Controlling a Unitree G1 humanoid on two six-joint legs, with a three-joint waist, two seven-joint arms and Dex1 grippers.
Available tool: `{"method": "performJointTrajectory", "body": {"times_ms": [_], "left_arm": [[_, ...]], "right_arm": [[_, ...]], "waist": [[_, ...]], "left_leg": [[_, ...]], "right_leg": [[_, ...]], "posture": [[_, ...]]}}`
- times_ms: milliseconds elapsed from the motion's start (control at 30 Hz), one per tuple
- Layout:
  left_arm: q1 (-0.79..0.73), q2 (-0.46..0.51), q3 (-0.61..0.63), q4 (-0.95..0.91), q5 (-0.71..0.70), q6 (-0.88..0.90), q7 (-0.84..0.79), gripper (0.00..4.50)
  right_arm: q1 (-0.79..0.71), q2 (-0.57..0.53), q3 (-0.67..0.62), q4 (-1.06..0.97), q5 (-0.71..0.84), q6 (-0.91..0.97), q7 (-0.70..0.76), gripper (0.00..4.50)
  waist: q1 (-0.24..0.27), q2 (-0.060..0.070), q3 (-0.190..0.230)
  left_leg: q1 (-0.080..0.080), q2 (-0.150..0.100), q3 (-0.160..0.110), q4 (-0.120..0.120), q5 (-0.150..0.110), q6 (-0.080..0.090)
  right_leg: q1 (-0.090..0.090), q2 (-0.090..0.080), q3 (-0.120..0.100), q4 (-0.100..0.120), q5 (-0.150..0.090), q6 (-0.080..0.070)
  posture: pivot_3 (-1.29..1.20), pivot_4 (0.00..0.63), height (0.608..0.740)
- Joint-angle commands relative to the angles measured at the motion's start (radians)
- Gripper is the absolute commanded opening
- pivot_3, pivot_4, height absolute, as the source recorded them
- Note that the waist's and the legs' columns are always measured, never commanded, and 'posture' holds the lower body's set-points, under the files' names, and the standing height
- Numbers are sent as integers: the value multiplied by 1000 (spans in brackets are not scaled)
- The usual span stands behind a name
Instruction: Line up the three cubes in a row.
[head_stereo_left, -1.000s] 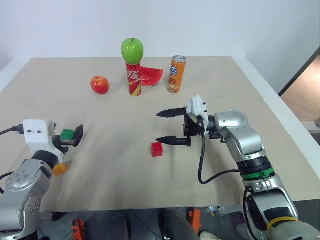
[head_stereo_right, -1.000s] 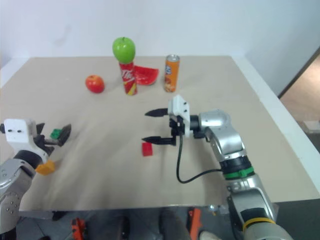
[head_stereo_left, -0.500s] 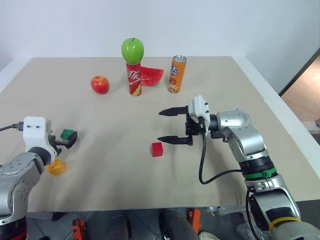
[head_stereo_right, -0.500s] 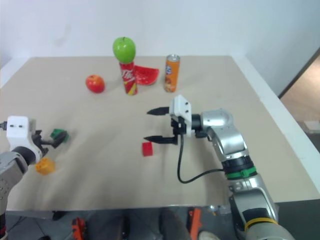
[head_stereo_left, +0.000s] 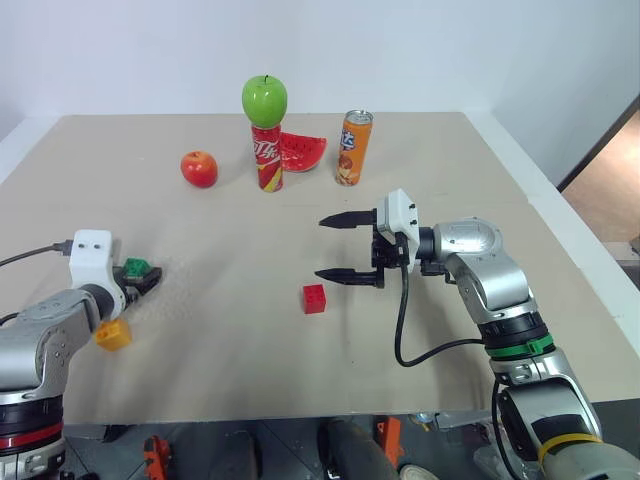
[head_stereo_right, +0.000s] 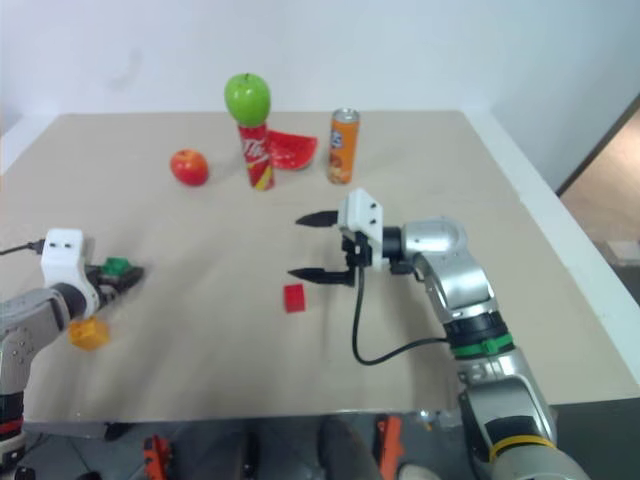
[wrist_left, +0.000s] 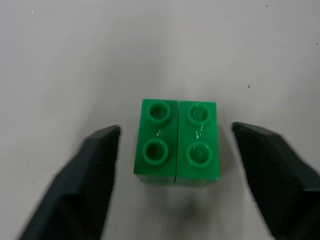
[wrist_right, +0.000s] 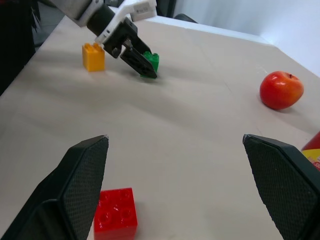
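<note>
Head views: green cube (head_stereo_left: 136, 268) partly hidden by the left pincer (head_stereo_left: 143, 277); contact between fingers and cube too small to tell there. Watermelon slice (head_stereo_left: 302, 152) partly covered by the red can (head_stereo_left: 267, 157) in front of it.

Left wrist view: both fingers (wrist_left: 87, 185) blurred and cut off at the lower edge; near face of the green cube soft.

Right wrist view: both fingers (wrist_right: 75, 187) cut off at the lower edge; a red-and-yellow item (wrist_right: 312, 150) cut by the side edge, cannot tell what. Far desk (wrist_right: 200, 125) corner in frame.
</note>
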Motion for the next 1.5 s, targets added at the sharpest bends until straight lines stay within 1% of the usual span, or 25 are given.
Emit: {"method": "performJointTrajectory", "body": {"times_ms": [33, 133, 300, 433, 567, 667, 867, 1000, 1167, 1333, 1500], "left_arm": [[-23, 17, -7, 1, 27, -30, -13, 2306], [-30, 15, -13, 7, 39, -31, -18, 1354], [-32, 26, -24, 5, 55, -37, -33, 1341], [-31, 84, -74, -57, 65, -35, -98, 1341], [-33, 167, -180, -175, 40, -115, -272, 1341], [-45, 190, -233, -213, 15, -223, -421, 1341], [-63, 237, -357, -107, 63, -552, -753, 1341], [-128, 218, -395, 58, 59, -692, -928, 1341], [-226, 164, -458, 239, 89, -789, -1056, 1341], [-257, 112, -506, 282, 130, -850, -1102, 1341], [-281, 62, -539, 309, 178, -892, -1096, 1341]], "right_arm": [[3, 10, -37, -64, 86, 41, 27, 4500], [0, 10, -27, -67, 92, -17, 68, 4500], [0, 3, -15, -66, 86, -32, 89, 4500], [1, -1, -10, -66, 73, -36, 87, 4500], [-1, -8, -4, -64, 63, -36, 84, 4500], [-3, -10, -1, -60, 55, -40, 83, 4500], [-11, -5, 1, -51, 40, -47, 77, 4500], [-9, -10, 3, -51, 30, -47, 77, 4500], [15, -23, -2, -67, 25, -42, 70, 4500], [44, -44, -6, -92, 39, -5, 72, 4500], [63, -52, -7, -106, 40, 6, 67, 4500]], "waist": [[0, 0, 0], [0, 0, 0], [0, 0, 0], [0, 0, 0], [1, -1, 0], [1, -1, 0], [-1, 0, 1], [1, 0, 1], [2, 0, 1], [1, 0, 1], [1, 0, 1]], "left_leg": [[0, 0, 0, 0, 0, 0], [0, 0, 0, 0, 0, 0], [0, 0, 0, 0, 0, 0], [0, 0, 0, 0, 0, 0], [-2, 0, 0, 0, 0, -1], [-2, -1, 0, 0, 1, -2], [-1, -1, 1, -1, 1, -2], [-2, 0, 0, -1, 1, -1], [-2, -1, 1, 0, 1, -1], [-6, -1, 1, 1, 0, -1], [-7, -1, -1, 2, 0, -1]], "right_leg": [[0, 0, 0, 0, 0, 0], [0, 0, 0, 0, 0, 0], [0, 0, 0, 0, 0, 0], [0, 0, 0, 0, 0, 0], [-1, -1, 0, 0, 0, 0], [-1, -2, 0, 0, 0, 0], [-2, 0, 0, 0, 0, 0], [-2, 1, 0, 0, 0, -1], [-2, 1, 0, 0, 0, -1], [-4, 0, 0, 0, -1, 0], [-5, 0, -1, 0, -1, 0]], "posture": [[0, 150, 740], [0, 150, 740], [0, 150, 740], [0, 150, 740], [0, 150, 740], [0, 150, 740], [0, 150, 740], [0, 150, 740], [0, 150, 740], [0, 150, 740], [0, 150, 740]]}}
